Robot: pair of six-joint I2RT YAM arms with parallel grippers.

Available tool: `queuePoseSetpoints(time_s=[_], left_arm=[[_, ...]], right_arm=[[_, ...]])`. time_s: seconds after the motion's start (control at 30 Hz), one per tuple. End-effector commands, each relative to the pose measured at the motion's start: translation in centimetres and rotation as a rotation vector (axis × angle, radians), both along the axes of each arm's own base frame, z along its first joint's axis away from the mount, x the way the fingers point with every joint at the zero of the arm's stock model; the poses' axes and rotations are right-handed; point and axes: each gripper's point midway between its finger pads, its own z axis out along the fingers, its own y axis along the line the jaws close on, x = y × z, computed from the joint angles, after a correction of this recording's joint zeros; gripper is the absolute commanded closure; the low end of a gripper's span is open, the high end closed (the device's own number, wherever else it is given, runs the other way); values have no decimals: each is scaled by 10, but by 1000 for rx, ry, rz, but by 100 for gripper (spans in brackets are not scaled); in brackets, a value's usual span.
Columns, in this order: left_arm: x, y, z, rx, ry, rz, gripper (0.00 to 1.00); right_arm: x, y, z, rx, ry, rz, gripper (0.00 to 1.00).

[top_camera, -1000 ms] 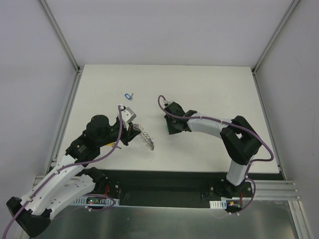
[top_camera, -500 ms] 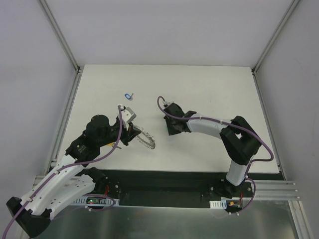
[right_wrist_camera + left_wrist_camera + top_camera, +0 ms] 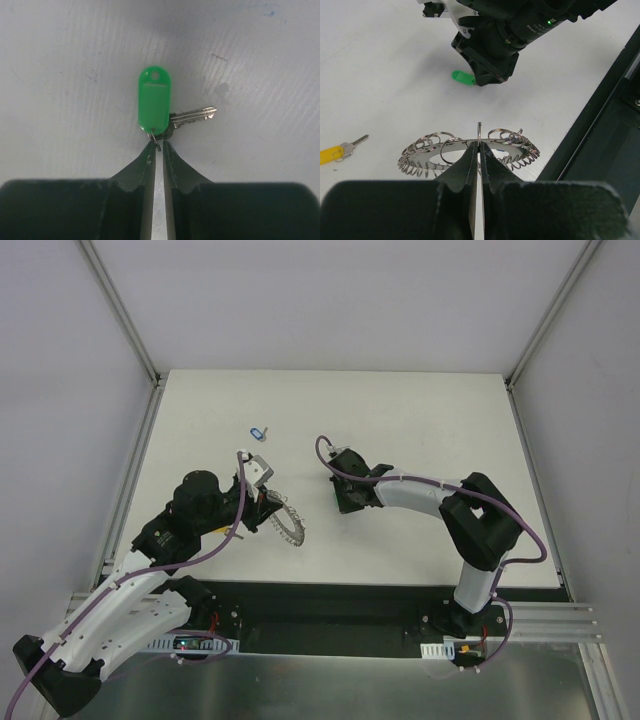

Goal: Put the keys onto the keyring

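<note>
Keyring sits in the near half of the table, left of centre and close to the near edge. The left gripper holds it hanging steeply tilted. Small split rings hang along its coiled rim. That gripper's jaws are pressed together on one thin ring standing up from the rim.

The green key lies flat on the table near the middle, just beyond the keyring, with its blade pointing sideways from under the tag. The right gripper is low over it. Its jaws are drawn to a thin slit on the little ring at the tag's base and appear to pinch it.

The blue key lies alone toward the far left, well apart from both grippers. A yellow key rests on the table beside the keyring. The rest of the far half and the right side of the table lie bare.
</note>
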Motion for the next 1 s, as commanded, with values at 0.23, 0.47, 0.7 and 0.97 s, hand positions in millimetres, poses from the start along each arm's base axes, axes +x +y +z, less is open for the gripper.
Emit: queuePoseSetpoints(time_s=[0.23, 0.47, 0.7, 0.97], left_arm=[[4, -5, 15, -36, -38, -5, 100], [3, -5, 17, -40, -42, -6, 100], [6, -5, 30, -48, -72, 0, 100], [11, -14, 70, -61, -169, -58, 100]], right_arm=[[2, 2, -7, -9, -16, 19, 84], [3, 2, -5, -9, -28, 43, 99], [13, -3, 39, -13, -167, 154, 99], [0, -8, 148, 68, -433, 447, 99]])
